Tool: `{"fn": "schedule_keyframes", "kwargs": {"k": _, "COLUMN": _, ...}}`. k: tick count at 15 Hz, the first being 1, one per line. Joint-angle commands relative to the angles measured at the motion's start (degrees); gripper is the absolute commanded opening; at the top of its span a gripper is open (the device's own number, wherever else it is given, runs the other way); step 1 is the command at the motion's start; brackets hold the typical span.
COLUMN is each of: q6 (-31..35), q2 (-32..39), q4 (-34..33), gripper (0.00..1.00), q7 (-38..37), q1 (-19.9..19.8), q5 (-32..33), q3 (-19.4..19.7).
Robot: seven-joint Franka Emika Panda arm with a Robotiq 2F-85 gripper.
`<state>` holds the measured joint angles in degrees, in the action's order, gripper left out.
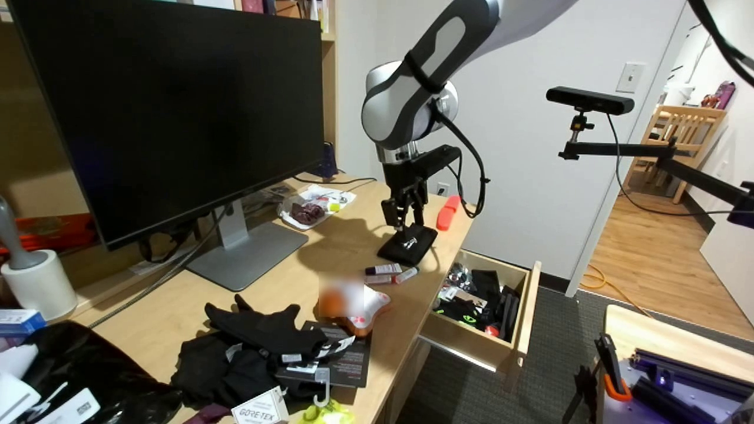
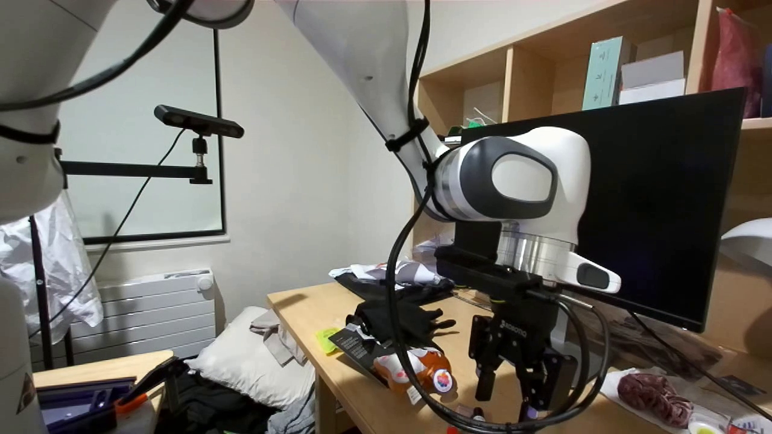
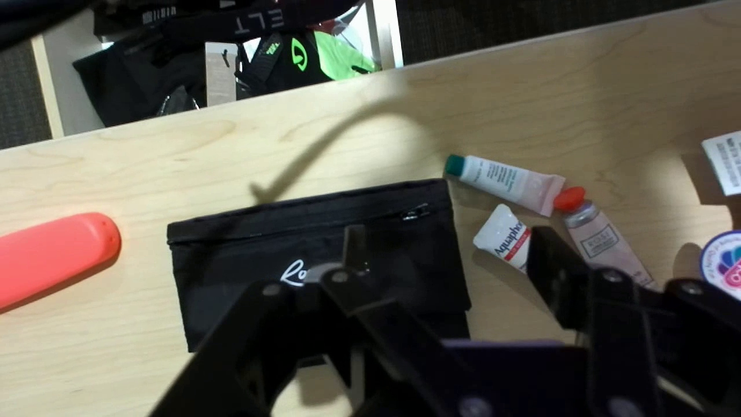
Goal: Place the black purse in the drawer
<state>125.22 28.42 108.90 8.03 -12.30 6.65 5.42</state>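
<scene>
Black purse lies near desk edge; gripper contact unclear.

1. This looks like a small office or study; whether in a home or a workplace, I cannot tell.
2. A large, flat black monitor on a square-footed grey stand occupies a pale wood-grain desk with an open light-wood drawer.
3. Light-wood open shelves rise behind the monitor.
4. Dark grey carpet lies below; a white ribbed radiator and a plump white cushion look homely.
5. A white-and-grey robot arm and a bar-shaped black camera on a straight black boom suggest a lab.
</scene>
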Motion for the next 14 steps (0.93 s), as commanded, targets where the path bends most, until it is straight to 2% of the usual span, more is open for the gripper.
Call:
{"fn": "schedule_keyframes", "kwargs": {"k": 1, "q6": -0.2, "q2": -0.1, "q4": -0.1, "gripper": 0.77, "q7": 0.1, "q1": 0.6, "q5": -0.4, "q3": 0.6}}
{"fn": "schedule_keyframes", "kwargs": {"k": 5, "q6": -0.3, "q2": -0.1, "q4": -0.1, "gripper": 0.77, "q7": 0.0, "q1": 0.6, "q5": -0.5, "q3": 0.6}}
{"fn": "schedule_keyframes", "kwargs": {"k": 6, "q6": -0.3, "q2": -0.1, "q4": -0.1, "gripper": 0.94, "q7": 0.0, "q1": 0.7, "q5": -0.5, "q3": 0.6}}
{"fn": "schedule_keyframes", "kwargs": {"k": 7, "q6": 4.6, "q2": 0.0, "q4": 0.7, "gripper": 0.96, "q7": -7.0, "q1": 1.6, "q5": -1.6, "q3": 1.5}}
{"fn": "schedule_keyframes", "kwargs": {"k": 8, "q6": 5.0, "q2": 1.0, "q4": -0.4, "gripper": 1.00, "q7": -8.5, "q1": 1.4, "q5": -3.0, "q3": 1.3}}
{"fn": "schedule_keyframes", "kwargs": {"k": 14, "q6": 10.3, "q2": 6.9, "q4": -5.4, "gripper": 1.00, "q7": -20.9, "q1": 1.4, "q5": -8.6, "q3": 3.3}}
